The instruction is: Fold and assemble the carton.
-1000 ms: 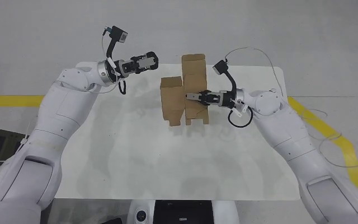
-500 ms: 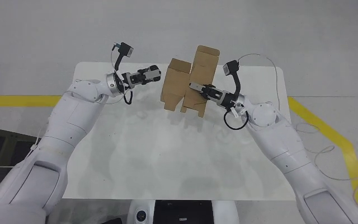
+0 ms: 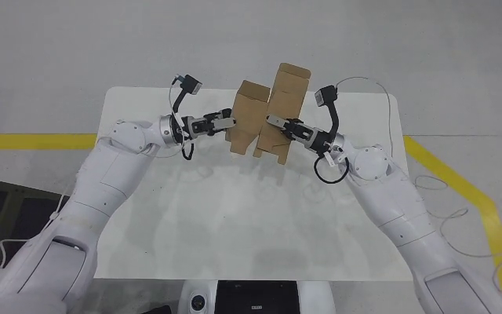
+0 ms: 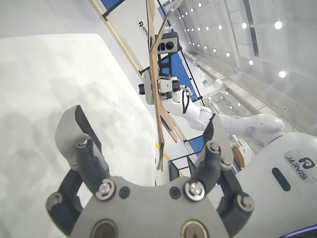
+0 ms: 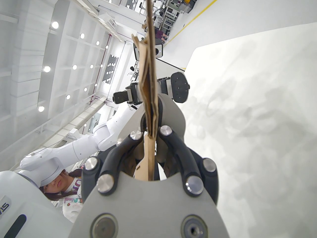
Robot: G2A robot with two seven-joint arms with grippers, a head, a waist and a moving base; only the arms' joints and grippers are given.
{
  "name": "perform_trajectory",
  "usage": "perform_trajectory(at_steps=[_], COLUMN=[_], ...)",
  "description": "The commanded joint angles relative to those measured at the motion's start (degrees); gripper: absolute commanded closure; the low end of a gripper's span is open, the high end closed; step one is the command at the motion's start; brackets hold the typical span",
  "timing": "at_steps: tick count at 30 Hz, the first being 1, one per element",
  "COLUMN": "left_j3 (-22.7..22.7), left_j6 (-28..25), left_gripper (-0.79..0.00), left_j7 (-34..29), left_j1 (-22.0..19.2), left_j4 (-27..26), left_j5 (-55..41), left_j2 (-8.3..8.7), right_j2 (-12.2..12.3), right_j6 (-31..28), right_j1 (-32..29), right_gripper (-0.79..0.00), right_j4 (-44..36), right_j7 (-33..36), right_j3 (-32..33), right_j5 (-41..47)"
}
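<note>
While the right gripper (image 3: 272, 121) clamps the flat brown cardboard carton (image 3: 252, 108) at upper centre, the left gripper (image 3: 229, 123) gapes beside it

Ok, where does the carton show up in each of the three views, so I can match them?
Top view: carton held above the table's far side, right end effector clamped on it, left end effector open beside it.
Left wrist view: carton edge-on, a thin brown strip beyond the open left end effector.
Right wrist view: carton edge-on, running out of the clamped right end effector.
Shared landmark: the white table beneath it.
</note>
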Motion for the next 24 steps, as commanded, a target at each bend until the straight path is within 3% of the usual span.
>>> perform_trajectory(at_steps=[1, 2, 4, 5, 6, 18, 19, 20, 21, 24], left_j3=[-0.1, -0.2, -0.4, -0.5, -0.6, -1.6, -1.7, -1.8, -1.9, -2.4], left_j6=[0.3, 0.4, 0.8, 1.0, 1.2, 3.3, 3.4, 3.6, 3.8, 5.4], left_gripper=[-0.48, -0.339, -0.2, -0.062, 0.0, 0.0, 0.0, 0.0, 0.0, 0.0], left_j7=[-0.3, -0.4, -0.8, -1.0, -1.3, -3.9, -4.1, -4.2, -4.4, -5.3], left_j1=[0.4, 0.6, 0.9, 1.0, 1.2, 1.8, 1.9, 1.9, 1.9, 1.9], left_j4=[-0.4, -0.6, -1.0, -1.1, -1.2, -1.9, -1.9, -1.9, -1.9, -1.7], left_j5=[0.0, -0.1, -0.5, -0.6, -0.8, -2.4, -2.5, -2.7, -2.9, -4.4], left_j2=[-0.05, -0.08, -0.12, -0.13, -0.14, -0.55, -0.59, -0.62, -0.65, -0.73], right_j2=[-0.1, -0.1, -0.2, -0.3, -0.3, -0.9, -1.0, -1.0, -1.0, -1.1], right_j6=[-0.1, 0.0, -0.1, 0.0, 0.0, 0.0, 0.0, 0.0, 0.0, -0.7], right_j1=[-0.1, -0.1, -0.1, -0.2, -0.2, -0.2, -0.2, -0.2, -0.2, -0.3], right_gripper=[0.0, 0.0, 0.0, 0.0, 0.0, -0.015, -0.157, -0.529, -0.785, -0.785], right_j4=[0.0, -0.1, -0.1, -0.1, 0.0, 0.4, 0.3, 0.2, 0.1, -0.1], right_j7=[0.0, 0.0, 0.0, 0.0, 0.1, 0.8, 0.8, 0.8, 0.9, 1.4], right_j3=[0.1, 0.2, 0.3, 0.4, 0.4, 1.0, 1.0, 1.1, 1.3, 1.7], right_j5=[-0.1, -0.2, -0.4, -0.5, -0.6, -1.0, -1.0, -1.0, -1.2, -1.2])
